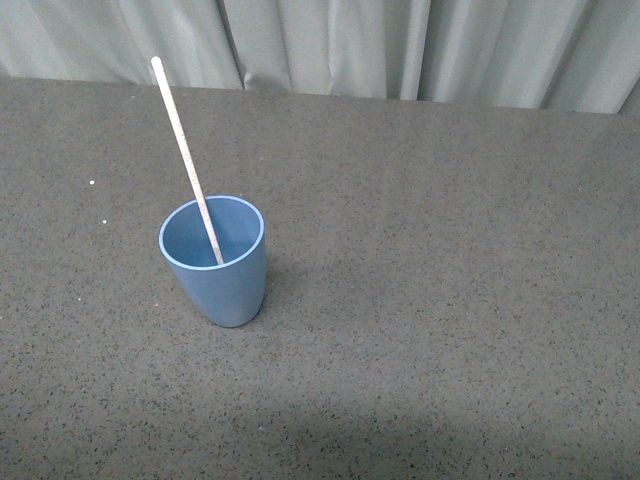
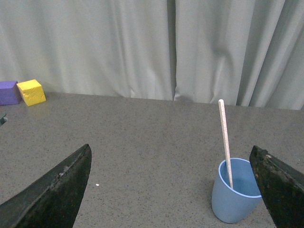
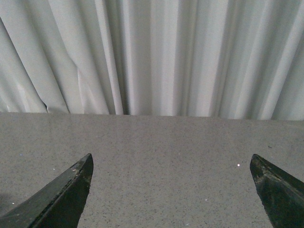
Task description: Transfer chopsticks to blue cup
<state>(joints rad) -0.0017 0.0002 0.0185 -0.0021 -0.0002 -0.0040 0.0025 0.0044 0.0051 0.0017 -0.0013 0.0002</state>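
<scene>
The chopstick [image 1: 186, 155], light, stiff and thin, already leans inside the upright blue cup [image 1: 218, 272] on the worktop [image 1: 450, 300]; grip its upper shaft, while both end effectors gape empty.

The cup [image 1: 214, 262] stands upright on the tabletop [image 1: 450, 300], left of the tabletop's middle in the front view. The chopstick [image 1: 186, 155] stands inside the cup, its lower end down in the cup and its upper end leaning away to the left, well above the rim. A curtain [image 1: 330, 45] hangs behind the tabletop's far edge, beyond the cup. In the left wrist view, two blocks [image 2: 23, 92] sit side by side, touching, near the curtain and well apart from the cup.
</scene>
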